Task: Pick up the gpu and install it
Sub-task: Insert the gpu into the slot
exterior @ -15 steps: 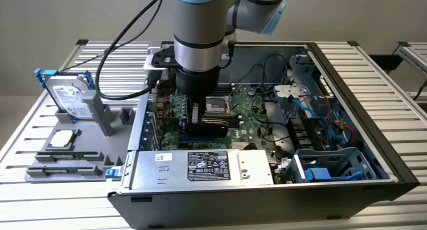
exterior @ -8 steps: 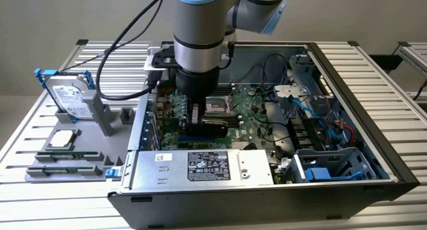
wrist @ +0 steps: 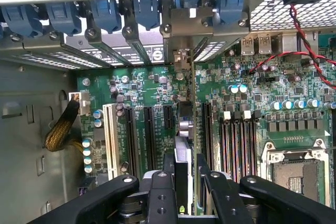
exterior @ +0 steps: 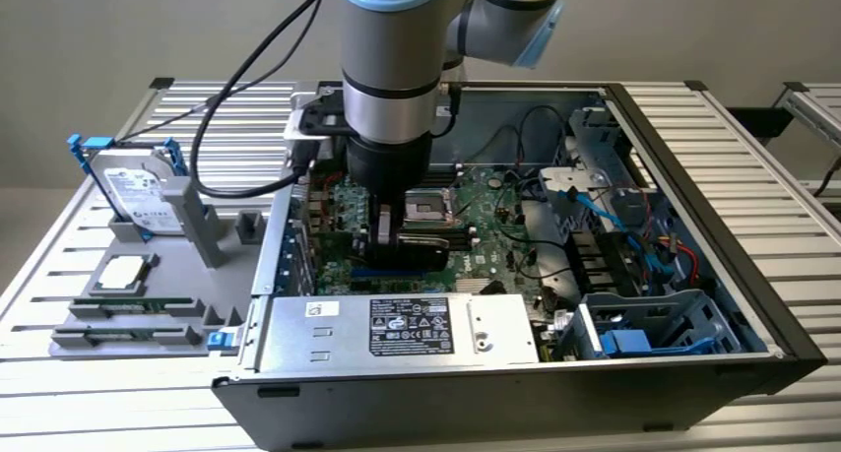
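Observation:
My gripper (exterior: 385, 237) reaches down into the open computer case (exterior: 683, 176), low over the green motherboard (exterior: 489, 216). It is shut on the gpu (exterior: 423, 245), a dark card held on edge. In the wrist view the gpu (wrist: 184, 129) runs edge-on between my black fingers (wrist: 169, 169), upright over the motherboard (wrist: 152, 90). The card lies in line with the black expansion slots (wrist: 148, 129). Its silver end bracket (wrist: 181, 59) meets the case's rear slot openings. Whether its lower edge sits in a slot is hidden.
A silver hard drive in a blue frame (exterior: 138, 196) and narrow memory sticks (exterior: 132, 309) rest on a grey holder at the exterior view's left. The power supply (exterior: 394, 329), drive cages and cables (exterior: 598, 211) crowd the case. Red wires (wrist: 304, 51) and the CPU socket (wrist: 299, 174) lie beside the slots.

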`<act>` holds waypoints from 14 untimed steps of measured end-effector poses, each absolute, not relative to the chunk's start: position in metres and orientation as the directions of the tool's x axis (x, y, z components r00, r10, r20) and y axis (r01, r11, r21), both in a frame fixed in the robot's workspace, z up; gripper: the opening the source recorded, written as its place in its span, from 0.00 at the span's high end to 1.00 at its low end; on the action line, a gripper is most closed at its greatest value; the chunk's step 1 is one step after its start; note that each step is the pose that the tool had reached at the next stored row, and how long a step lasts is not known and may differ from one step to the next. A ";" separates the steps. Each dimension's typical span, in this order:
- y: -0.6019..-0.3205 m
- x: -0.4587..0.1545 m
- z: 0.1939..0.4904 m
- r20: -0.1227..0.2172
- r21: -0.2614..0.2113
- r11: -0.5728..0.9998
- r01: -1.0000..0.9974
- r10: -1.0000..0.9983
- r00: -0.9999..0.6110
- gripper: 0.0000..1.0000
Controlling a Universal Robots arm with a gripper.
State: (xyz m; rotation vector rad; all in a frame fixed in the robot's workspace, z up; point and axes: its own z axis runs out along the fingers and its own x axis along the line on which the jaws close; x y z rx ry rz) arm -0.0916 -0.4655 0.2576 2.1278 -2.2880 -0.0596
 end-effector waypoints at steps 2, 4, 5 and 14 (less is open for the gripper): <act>-0.465 -0.092 0.257 -0.014 0.039 0.072 -0.997 -0.997 -0.073 0.73; -0.465 -0.092 0.256 -0.014 0.039 0.072 -0.997 -0.997 -0.073 0.73; -0.465 -0.092 0.256 -0.014 0.039 0.072 -0.997 -0.997 -0.073 0.73; -0.464 -0.092 0.255 -0.014 0.040 0.072 -0.997 -0.997 -0.073 0.73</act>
